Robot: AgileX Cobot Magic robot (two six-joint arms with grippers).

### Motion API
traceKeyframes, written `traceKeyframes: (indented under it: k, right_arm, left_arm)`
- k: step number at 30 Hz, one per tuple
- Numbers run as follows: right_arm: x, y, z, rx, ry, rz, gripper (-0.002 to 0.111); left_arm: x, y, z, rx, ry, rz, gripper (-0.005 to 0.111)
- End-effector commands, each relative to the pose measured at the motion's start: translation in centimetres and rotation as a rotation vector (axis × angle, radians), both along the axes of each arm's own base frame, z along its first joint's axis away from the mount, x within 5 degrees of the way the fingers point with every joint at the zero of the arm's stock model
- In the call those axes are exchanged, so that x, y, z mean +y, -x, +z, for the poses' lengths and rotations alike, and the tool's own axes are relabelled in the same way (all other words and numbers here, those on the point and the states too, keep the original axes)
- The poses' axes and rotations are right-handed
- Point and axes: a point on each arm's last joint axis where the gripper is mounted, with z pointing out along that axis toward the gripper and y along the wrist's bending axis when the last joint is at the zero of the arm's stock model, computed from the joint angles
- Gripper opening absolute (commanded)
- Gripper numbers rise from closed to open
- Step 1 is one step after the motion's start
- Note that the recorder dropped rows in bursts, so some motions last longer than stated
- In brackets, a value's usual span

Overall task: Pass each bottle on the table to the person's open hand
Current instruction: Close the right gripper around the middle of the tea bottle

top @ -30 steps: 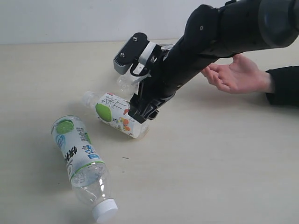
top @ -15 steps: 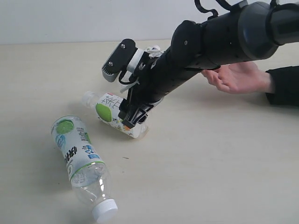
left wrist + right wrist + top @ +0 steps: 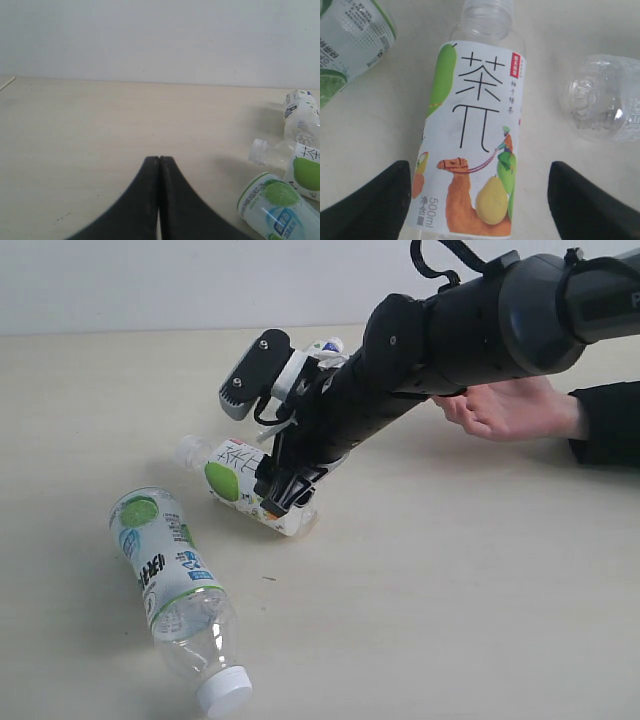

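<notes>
A: right gripper (image 3: pixel 480 200) fingers spread either side of the camel-label bottle (image 3: pixel 475 145) lying on the table (image 3: pixel 450 620), not pinching yet; left gripper (image 3: pixel 159 167) fingers pressed together
B: risk?
A: round bottle could roll or squirt out as the fingers close. clear bottle (image 3: pixel 325 345) mostly hidden behind the arm (image 3: pixel 480 320), hand (image 3: pixel 510 405) partly covered

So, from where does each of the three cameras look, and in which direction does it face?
Exterior view: off the arms, above the table, looking down aslant at the tea bottle and the person's open hand; the right arm shows.
Left wrist view: low over the table, facing level toward a pale wall; the shut left gripper shows.
Right wrist view: above the tea bottle, facing down; the open right gripper shows, straddling it.
Shared: all three show the tea bottle and the lime bottle.
</notes>
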Motion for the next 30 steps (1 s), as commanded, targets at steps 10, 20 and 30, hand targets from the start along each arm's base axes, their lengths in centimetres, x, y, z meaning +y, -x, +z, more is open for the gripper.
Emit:
traceKeyframes:
  k: [10, 20, 30]
  right_arm:
    - [0.2, -0.2, -2.0, 0.038, 0.029, 0.003, 0.074]
    - [0.3, -0.3, -2.9, 0.042, 0.041, 0.003, 0.074]
    - [0.3, -0.4, -2.9, 0.027, 0.039, 0.002, 0.075]
  left_arm:
    - [0.0, 0.0, 0.1, -0.011, -0.002, -0.001, 0.0]
    - [0.0, 0.0, 0.1, -0.011, -0.002, -0.001, 0.0]
    - [0.0, 0.0, 0.1, -0.011, -0.002, -0.001, 0.0]
